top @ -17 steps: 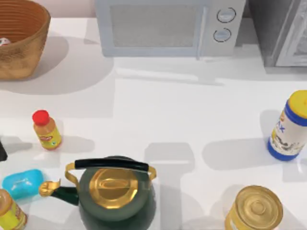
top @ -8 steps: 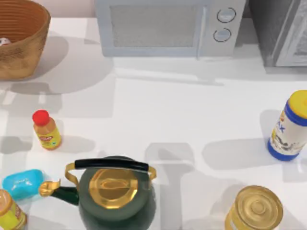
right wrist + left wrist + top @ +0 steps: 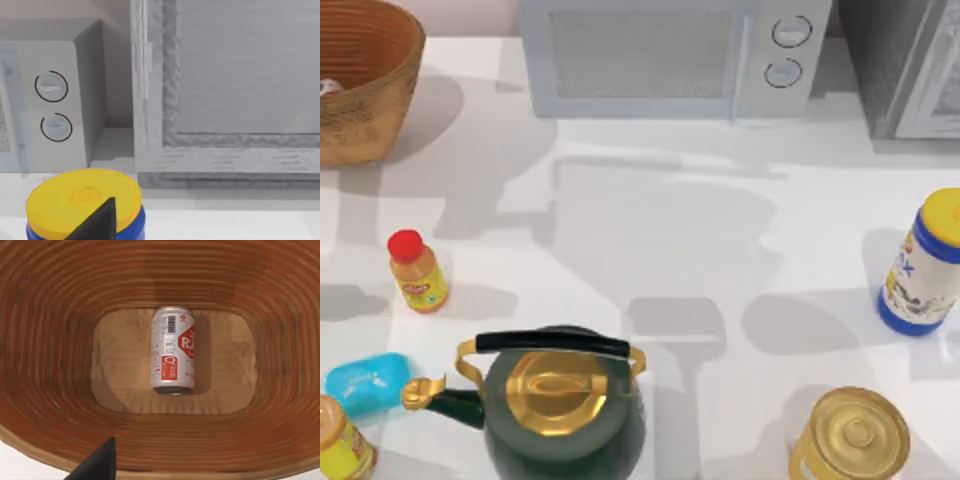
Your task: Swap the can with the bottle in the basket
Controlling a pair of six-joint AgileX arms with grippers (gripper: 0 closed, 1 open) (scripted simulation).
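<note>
Left wrist view puts us above the basket (image 3: pixel 45 390), where the can (image 3: pixel 172 351) lies on its side on the floor; we cannot tell how our fingers stand. The bottle (image 3: pixel 417 272) waits on the counter. Descending, we risk clipping the tall wicker wall or rolling the can

The can (image 3: pixel 173 351) lies on its side in the basket (image 3: pixel 360 85) at ten o'clock. The bottle (image 3: pixel 417 272) stands at nine, the kettle (image 3: pixel 560 405) at six, the microwave (image 3: pixel 670 55) at twelve.
</note>
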